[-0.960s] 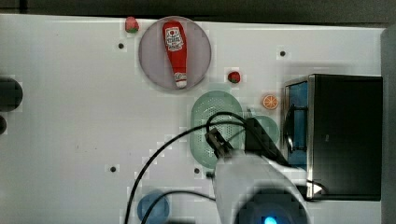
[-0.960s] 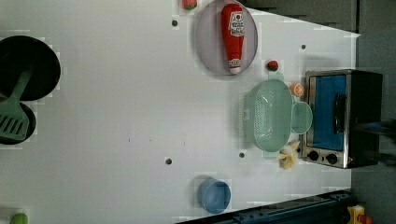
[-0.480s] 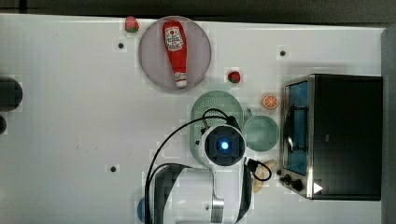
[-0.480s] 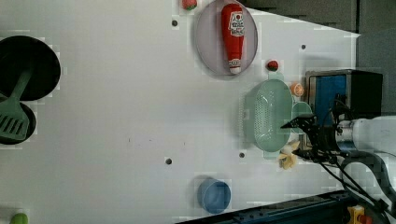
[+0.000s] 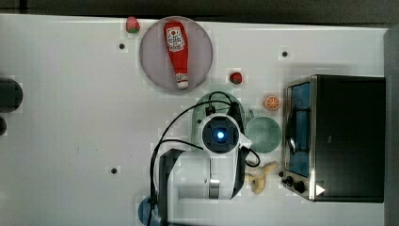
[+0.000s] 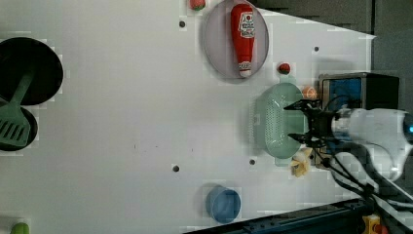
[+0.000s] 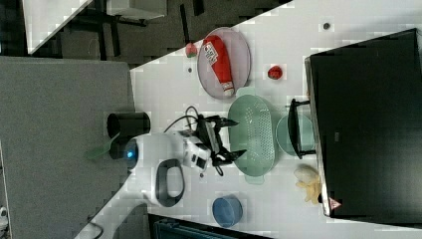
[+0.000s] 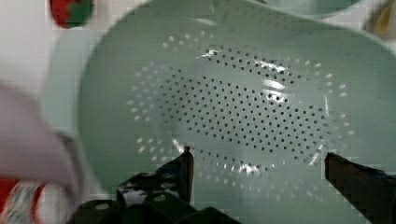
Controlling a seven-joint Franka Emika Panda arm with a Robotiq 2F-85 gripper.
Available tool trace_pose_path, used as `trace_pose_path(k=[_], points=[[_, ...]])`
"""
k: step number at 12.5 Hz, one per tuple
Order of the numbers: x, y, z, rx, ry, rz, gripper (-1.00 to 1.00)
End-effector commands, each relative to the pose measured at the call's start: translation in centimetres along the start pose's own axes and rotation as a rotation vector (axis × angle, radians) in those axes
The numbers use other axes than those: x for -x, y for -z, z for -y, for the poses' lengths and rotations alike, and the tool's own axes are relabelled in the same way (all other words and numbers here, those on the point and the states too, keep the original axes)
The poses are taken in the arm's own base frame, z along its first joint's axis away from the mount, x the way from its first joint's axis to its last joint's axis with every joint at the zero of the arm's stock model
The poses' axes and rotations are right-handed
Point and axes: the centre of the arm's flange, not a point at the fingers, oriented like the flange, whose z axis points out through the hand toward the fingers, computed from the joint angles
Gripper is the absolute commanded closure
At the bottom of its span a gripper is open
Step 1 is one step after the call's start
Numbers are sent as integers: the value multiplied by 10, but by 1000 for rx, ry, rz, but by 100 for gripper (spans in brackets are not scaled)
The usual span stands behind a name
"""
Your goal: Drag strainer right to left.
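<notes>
Fingers (image 8: 187,163) spread wide apart, nothing between them; gripper (image 7: 233,137) hangs over the strainer (image 7: 254,137), tips pointing toward its holed bottom. In the wrist view both dark tips sit above the perforated floor, no clear contact w/ it. In the left view the gripper (image 6: 301,122) is at the strainer's (image 6: 275,119) right-hand rim, both tips near the middle of its length.

Strainer: pale mint oval, upright on the white desk (image 6: 122,122), long axis running top-to-bottom in the left view, in the left view's right half. In the top view the arm's wrist (image 5: 220,134) covers most of the strainer (image 5: 214,92); only its upper end and left edge show.

Just beside the strainer, toward the top view's right: round mint cup (image 5: 263,134), rims touching or nearly so, can't tell which. Beyond the cup, a black toaster oven (image 5: 348,136) w/ glass door facing the cup. Orange slice (image 5: 271,102) near the oven's upper corner; banana-like piece (image 5: 261,176) near its lower corner.

Above the strainer in the top view: grey plate (image 5: 155,61) w/ red ketchup bottle (image 5: 176,47) lying on it, cap toward the strainer. Small red strawberry (image 5: 235,77) between plate and strainer; another strawberry (image 5: 132,24) at the plate's upper left edge.

Blue bowl (image 6: 223,204) well apart, near the desk's lower edge in the left view. Far on the left view's left: black pan (image 6: 44,63) w/ green spatula (image 6: 14,122).
</notes>
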Motion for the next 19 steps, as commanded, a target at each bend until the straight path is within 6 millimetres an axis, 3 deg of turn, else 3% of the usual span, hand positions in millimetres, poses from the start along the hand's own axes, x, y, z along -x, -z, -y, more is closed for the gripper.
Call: trace_pose_path(k=[1, 4, 7, 15, 19], points=[[15, -43, -4, -4, -54, 2, -100], [25, -71, -4, -18, -117, 4, -100], [34, -84, -6, 3, -124, 7, -100], [80, -82, 3, -11, -117, 21, -100], [128, -78, 10, -18, -153, 38, -100]])
